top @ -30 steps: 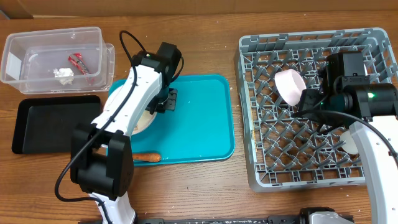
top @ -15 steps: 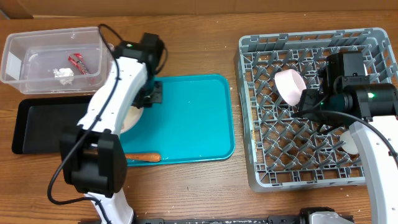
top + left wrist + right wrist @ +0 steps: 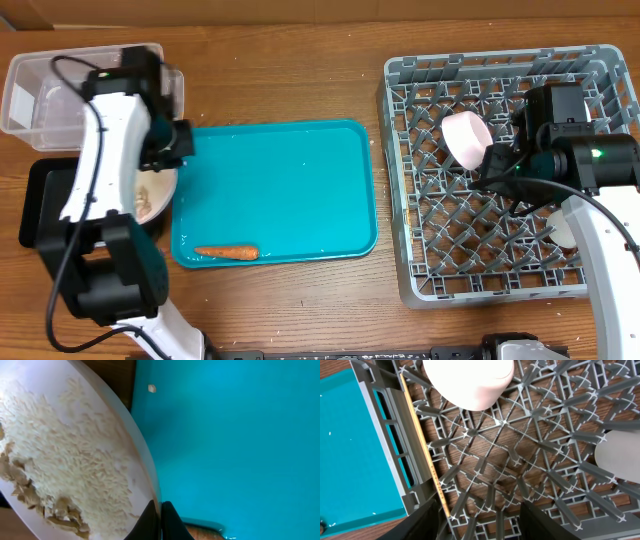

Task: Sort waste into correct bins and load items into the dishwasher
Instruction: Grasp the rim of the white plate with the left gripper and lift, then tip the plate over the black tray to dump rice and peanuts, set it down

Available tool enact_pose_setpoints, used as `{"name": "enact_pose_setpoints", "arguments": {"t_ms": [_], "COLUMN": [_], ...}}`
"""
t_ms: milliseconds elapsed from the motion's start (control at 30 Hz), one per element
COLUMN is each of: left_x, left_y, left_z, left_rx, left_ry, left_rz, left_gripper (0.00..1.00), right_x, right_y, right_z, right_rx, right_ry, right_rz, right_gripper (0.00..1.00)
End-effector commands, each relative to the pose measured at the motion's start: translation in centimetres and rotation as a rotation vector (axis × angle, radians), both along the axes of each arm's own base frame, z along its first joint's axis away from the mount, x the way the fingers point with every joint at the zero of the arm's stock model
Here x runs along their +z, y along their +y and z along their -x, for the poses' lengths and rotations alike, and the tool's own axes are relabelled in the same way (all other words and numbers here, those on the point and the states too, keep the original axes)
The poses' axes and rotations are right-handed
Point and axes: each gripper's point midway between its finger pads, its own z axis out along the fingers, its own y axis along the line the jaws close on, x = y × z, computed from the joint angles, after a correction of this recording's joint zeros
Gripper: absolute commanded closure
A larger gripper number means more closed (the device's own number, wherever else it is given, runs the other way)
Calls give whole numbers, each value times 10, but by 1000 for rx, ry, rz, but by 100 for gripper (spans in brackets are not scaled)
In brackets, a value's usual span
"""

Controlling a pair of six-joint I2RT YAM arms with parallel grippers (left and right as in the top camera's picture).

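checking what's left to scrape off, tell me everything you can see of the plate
The plate is round, white and glossy, its rim pinched by the shut left gripper. White rice spreads across it, beige peanut shells bunched at one side. From overhead it hangs over the right end of the black tray.

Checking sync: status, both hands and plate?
Left hand shut on plate rim, rice and peanut shells aboard. Right hand open, empty, over dish rack. Carrot on teal tray.

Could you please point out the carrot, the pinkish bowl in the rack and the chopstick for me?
carrot (image 3: 227,252), overhead view, middle of its body.
pinkish bowl (image 3: 467,138), overhead view, middle of its visible surface.
chopstick (image 3: 425,450), right wrist view, middle of the shaft.
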Motion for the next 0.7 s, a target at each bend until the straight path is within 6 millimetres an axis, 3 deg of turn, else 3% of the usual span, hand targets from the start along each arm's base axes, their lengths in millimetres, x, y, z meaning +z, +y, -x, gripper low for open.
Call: {"name": "enact_pose_setpoints", "arguments": {"t_ms": [0,267,667], "left_x": [20,30,69], "left_y": [8,37,77], "left_z": [-7,-5,-4], "left_rx": [-3,77,191], "left_ry": [-95,-193,-464], "left_rz": [114,309,642], "left_gripper": [96,96,96], "right_x": [5,5,4], "right_y": [0,0,0], "right_z": [-2,-2,-1], "right_rx": [7,7,7], "right_ry": [-16,-16,-13], "right_rz": [-3,-3,-3], "right_gripper": [46,46,46]}}
